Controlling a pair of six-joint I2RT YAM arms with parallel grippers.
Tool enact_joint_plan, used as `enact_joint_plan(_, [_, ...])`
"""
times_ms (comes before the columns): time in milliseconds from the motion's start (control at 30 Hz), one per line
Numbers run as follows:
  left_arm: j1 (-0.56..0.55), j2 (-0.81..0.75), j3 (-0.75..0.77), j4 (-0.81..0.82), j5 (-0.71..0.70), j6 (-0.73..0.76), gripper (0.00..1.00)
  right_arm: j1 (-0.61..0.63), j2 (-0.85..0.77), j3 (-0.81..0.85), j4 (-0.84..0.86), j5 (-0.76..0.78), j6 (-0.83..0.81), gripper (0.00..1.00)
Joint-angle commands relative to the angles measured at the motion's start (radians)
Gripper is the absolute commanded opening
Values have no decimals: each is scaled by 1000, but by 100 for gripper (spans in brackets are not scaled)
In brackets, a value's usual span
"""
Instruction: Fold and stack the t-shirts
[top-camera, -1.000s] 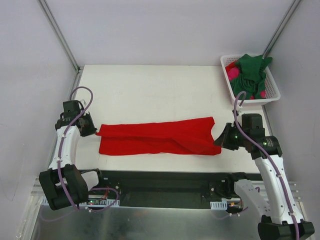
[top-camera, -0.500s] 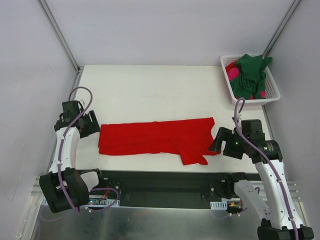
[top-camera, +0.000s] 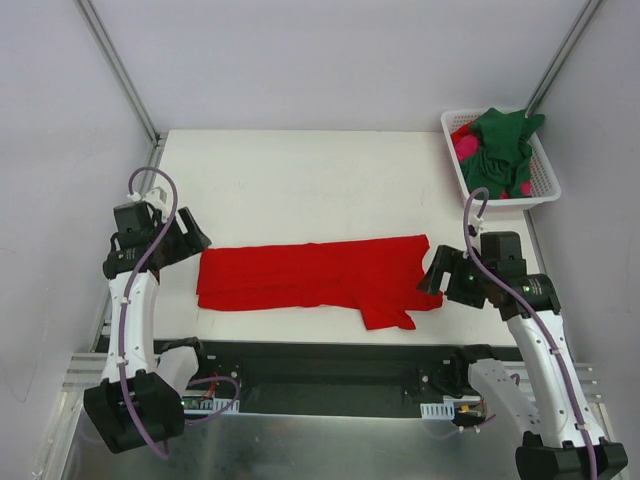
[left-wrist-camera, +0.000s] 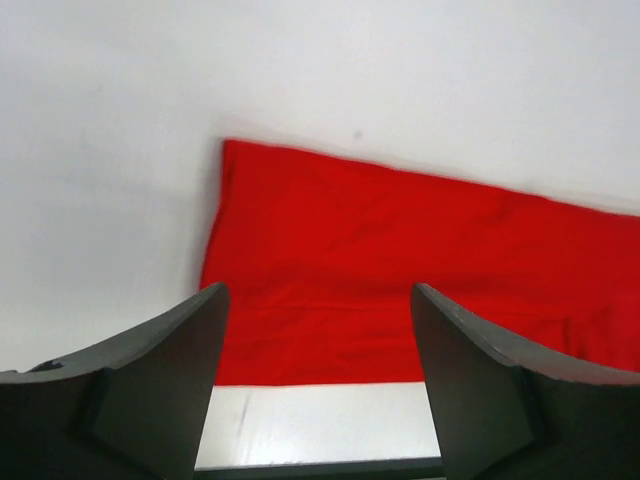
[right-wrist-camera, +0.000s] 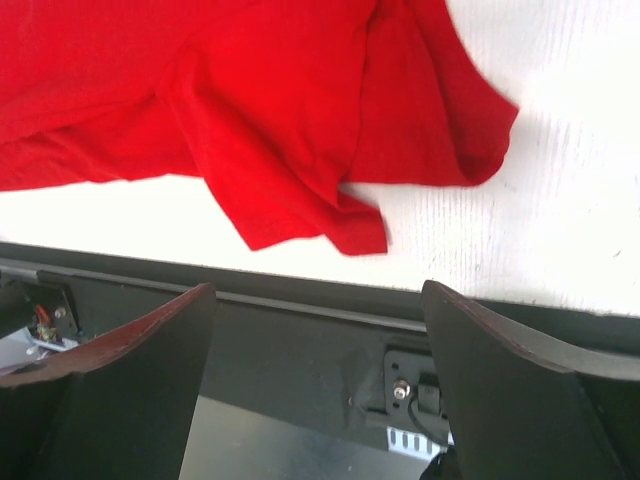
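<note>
The red t-shirt (top-camera: 310, 275) lies flat on the white table as a long strip running left to right. One sleeve (top-camera: 385, 315) sticks out toward the near edge. My left gripper (top-camera: 192, 240) stands open just off the shirt's left end, apart from the cloth. The left wrist view shows the red t-shirt (left-wrist-camera: 400, 260) beyond the empty left gripper (left-wrist-camera: 318, 292). My right gripper (top-camera: 433, 278) is open beside the right end, holding nothing. In the right wrist view the red t-shirt (right-wrist-camera: 250, 100) lies ahead of the right gripper (right-wrist-camera: 318, 290). A dark green t-shirt (top-camera: 500, 150) and a pink one (top-camera: 465, 147) are bunched in the basket.
The white slotted basket (top-camera: 548, 187) stands at the table's far right corner. A black rail (top-camera: 330, 362) runs along the table's near edge, close to the protruding sleeve. Grey walls and slanted metal posts (top-camera: 120, 70) enclose the table.
Both grippers opened and let go of the red shirt's ends. The shirt settled flat, with a sleeve now poking out at the near edge. The left arm drew slightly away from it.
</note>
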Motion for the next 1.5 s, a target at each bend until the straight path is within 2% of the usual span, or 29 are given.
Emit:
enact_joint_plan(0, [-49, -60, -8, 188, 249, -166, 73, 4, 14, -36, 100, 35, 12, 88])
enact_joint_plan(200, [-337, -80, -113, 351, 179, -272, 73, 13, 23, -110, 212, 15, 39, 87])
enact_joint_plan(300, [-465, -48, -169, 447, 138, -337, 73, 30, 57, -133, 273, 5, 44, 82])
enact_joint_plan(367, [-520, -22, -182, 474, 89, -354, 73, 50, 86, -130, 316, 15, 44, 69])
enact_joint_plan(400, [-556, 1, -185, 481, 72, -357, 73, 56, 94, -126, 341, 20, 44, 52])
enact_joint_plan(433, [-570, 12, -183, 488, 59, -360, 70, 64, 104, -120, 353, 23, 44, 45])
enact_joint_plan(500, [-588, 30, -183, 497, 26, -360, 57, 91, 143, -99, 376, 35, 43, 33])
enact_joint_plan(533, [-599, 37, -182, 500, 15, -360, 52, 102, 157, -88, 394, 40, 43, 20])
enact_joint_plan(567, [-602, 41, -182, 500, -2, -352, 41, 127, 175, -81, 404, 47, 41, 16])
enact_joint_plan(633, [-605, 52, -182, 497, -16, -343, 23, 154, 233, -57, 440, 48, 36, 3])
enact_joint_plan(667, [-605, 57, -183, 498, -30, -339, 8, 183, 259, -50, 453, 49, 38, 1])
enact_joint_plan(700, [-605, 58, -188, 498, -36, -337, 2, 200, 300, -33, 479, 49, 39, 1])
enact_joint_plan(733, [-605, 61, -190, 498, -40, -337, 0, 217, 327, -25, 493, 49, 41, 1])
enact_joint_plan(933, [-605, 104, -200, 492, -73, -337, 0, 364, 552, 70, 594, 51, 43, 2])
enact_joint_plan(1200, [-605, 225, -141, 404, -77, -328, 0, 417, 747, 136, 657, 69, 50, 1])
enact_joint_plan(1467, [-617, 213, -110, 275, -125, -332, 0, 427, 832, 142, 652, 92, 38, 1])
